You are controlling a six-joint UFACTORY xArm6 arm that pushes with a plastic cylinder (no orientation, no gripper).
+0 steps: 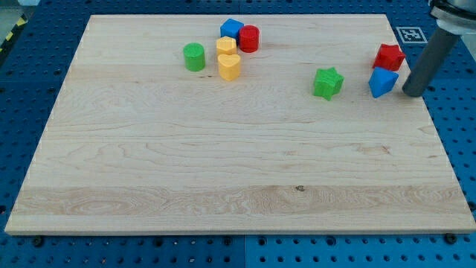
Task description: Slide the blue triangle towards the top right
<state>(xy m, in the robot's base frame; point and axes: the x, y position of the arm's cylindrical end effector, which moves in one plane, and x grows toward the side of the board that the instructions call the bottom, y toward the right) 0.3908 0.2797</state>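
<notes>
The blue triangle (pixel 382 82) lay far right, touching the red block (pixel 389 56). My tip (pixel 411 94), a bare rod grasping nothing, stood just right of it; pushing well meant circling to its near-left side first.

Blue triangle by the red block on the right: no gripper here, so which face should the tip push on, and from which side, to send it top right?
Push the blue triangle's lower-left face, coming from the view's bottom left. My tip now sits on its right, so it probably has to circle below first. The red block touches it above, so aim rightward.
</notes>
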